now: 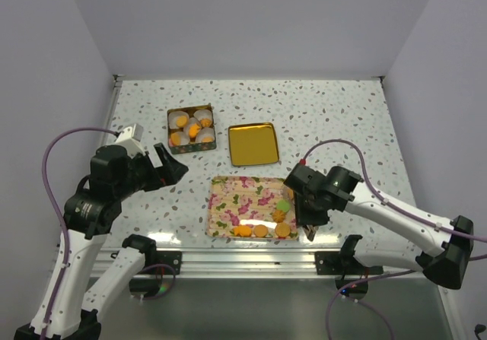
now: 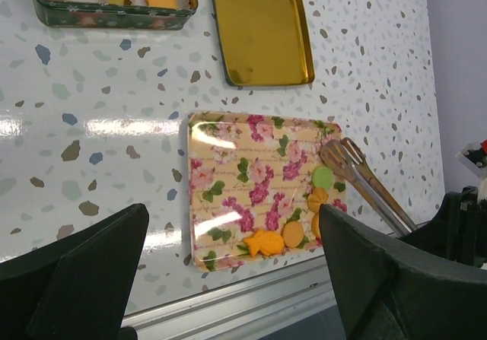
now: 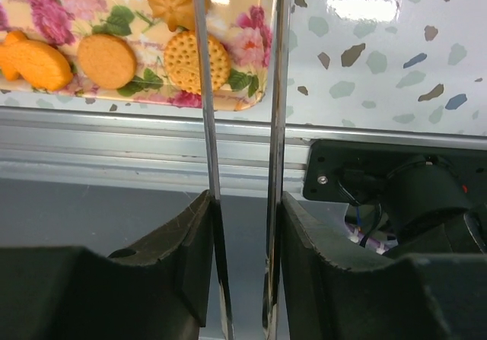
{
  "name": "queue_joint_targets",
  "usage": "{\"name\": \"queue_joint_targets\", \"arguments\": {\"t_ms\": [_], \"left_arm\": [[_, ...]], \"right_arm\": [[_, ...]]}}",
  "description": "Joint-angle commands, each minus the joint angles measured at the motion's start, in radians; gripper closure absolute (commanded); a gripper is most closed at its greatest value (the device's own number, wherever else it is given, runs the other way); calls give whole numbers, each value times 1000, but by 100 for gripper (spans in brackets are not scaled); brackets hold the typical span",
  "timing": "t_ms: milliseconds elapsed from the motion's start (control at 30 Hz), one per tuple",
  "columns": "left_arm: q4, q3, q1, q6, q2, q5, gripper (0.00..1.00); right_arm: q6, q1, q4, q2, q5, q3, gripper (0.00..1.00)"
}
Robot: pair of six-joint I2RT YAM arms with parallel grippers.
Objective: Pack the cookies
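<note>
Several cookies (image 1: 262,230) lie at the near right of a floral tray (image 1: 228,203): a pale green one (image 2: 323,176), a flower one (image 2: 318,199), a fish-shaped one (image 2: 262,243) and round ones (image 3: 106,60). More cookies (image 1: 192,132) sit in white paper cups in a green tin (image 1: 176,147). My right gripper (image 1: 310,226) is shut on metal tongs (image 3: 205,127), whose open arms reach over the tray's near right corner; one arm crosses a dotted round cookie (image 3: 183,58). The tongs also show in the left wrist view (image 2: 365,180). My left gripper (image 1: 169,169) is open and empty, above the table left of the tray.
A gold tin lid (image 1: 253,143) lies upside down behind the tray, right of the tin. The metal rail (image 1: 243,258) of the table's near edge runs just below the tray. White walls enclose the speckled table.
</note>
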Motion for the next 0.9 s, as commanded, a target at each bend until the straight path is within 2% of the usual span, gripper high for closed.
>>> {"name": "queue_joint_targets", "arguments": {"t_ms": [0,233,500,600,733,867], "left_arm": [[-6,22,2,15,14,-17,0],[-10,56,2,25,38,-34,0],[-10,86,2,26,50,-53,0],[-12,94,1,26,52,-65,0],[-15,109,2,26,54,-79,0],[-24,126,1,35,58,-106,0]], "right_arm": [[-26,4,-1,51,41,115,63],[-106,4,-39,233,103,458,63],[-207,4,30,473,66,727,63],[-252,3,25,592,61,879,64],[-319,0,-27,772,61,1190,63],[-353,-23,-67,966,29,1416,63]]}}
